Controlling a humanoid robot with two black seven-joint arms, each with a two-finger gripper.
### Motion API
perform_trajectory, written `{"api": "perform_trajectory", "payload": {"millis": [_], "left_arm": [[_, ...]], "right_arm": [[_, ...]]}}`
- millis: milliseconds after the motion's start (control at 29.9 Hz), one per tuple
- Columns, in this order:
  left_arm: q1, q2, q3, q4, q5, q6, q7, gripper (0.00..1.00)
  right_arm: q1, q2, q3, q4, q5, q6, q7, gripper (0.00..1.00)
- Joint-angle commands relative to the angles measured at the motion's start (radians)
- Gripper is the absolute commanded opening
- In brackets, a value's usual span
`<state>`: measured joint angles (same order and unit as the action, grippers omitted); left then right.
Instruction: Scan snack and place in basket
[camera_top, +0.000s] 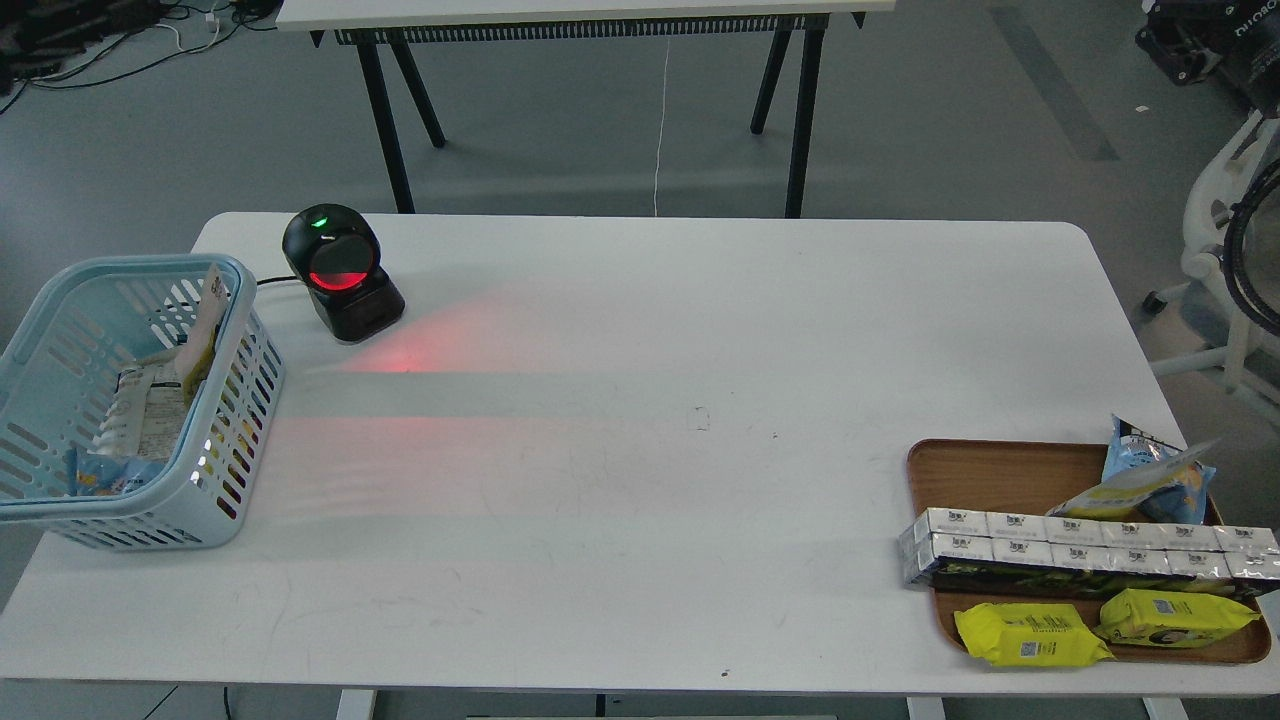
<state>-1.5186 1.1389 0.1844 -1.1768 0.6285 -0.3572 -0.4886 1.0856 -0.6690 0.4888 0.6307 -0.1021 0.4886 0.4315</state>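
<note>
Currently parts of both arms in view at the top left and top right edges, small yellow-fronted stand-up snack pouch (203, 330) leaning inside light blue slotted plastic basket (236, 400) at desk's (640, 480) left edge, black scanner (340, 272) near the far-left corner.

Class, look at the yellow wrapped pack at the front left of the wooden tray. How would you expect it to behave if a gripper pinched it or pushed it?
The yellow pack looks soft and puffy, so it would probably dent under a pinch rather than stay stiff. Its wrapper looks glossy, so it may slip. It lies flat on the wooden tray, so a push should slide it, not roll or tip it.
</note>
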Motion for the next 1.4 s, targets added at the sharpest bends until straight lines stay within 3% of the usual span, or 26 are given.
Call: {"api": "perform_trajectory", "payload": {"millis": [0,167,535,903,1370], "left_arm": [[0.009,-0.071,-0.006,0.016,-0.222,-0.028,0.000,0.99],[0.044,-0.166,-0.037,0.090,-0.372,-0.131,0.000,0.99],[0.371,-0.379,-0.370,0.247,-0.385,-0.131,0.000,0.99],[0.465,-0.432,-0.393,0.258,-0.363,-0.131,0.000,0.99],[0.515,-0.430,-0.395,0.256,-0.329,-0.131,0.000,0.99]], "right_arm": [[-0.004,0.025,0.016,0.026,0.001,0.000,0.007,0.99],[-0.013,0.074,0.017,0.024,-0.001,0.000,0.033,0.99],[-0.035,0.172,-0.004,0.010,-0.007,0.000,0.036,0.99],[-0.087,0.262,-0.016,0.010,-0.011,0.000,0.033,0.99],[-0.096,0.264,-0.024,0.010,-0.013,0.000,0.035,0.99]]}}
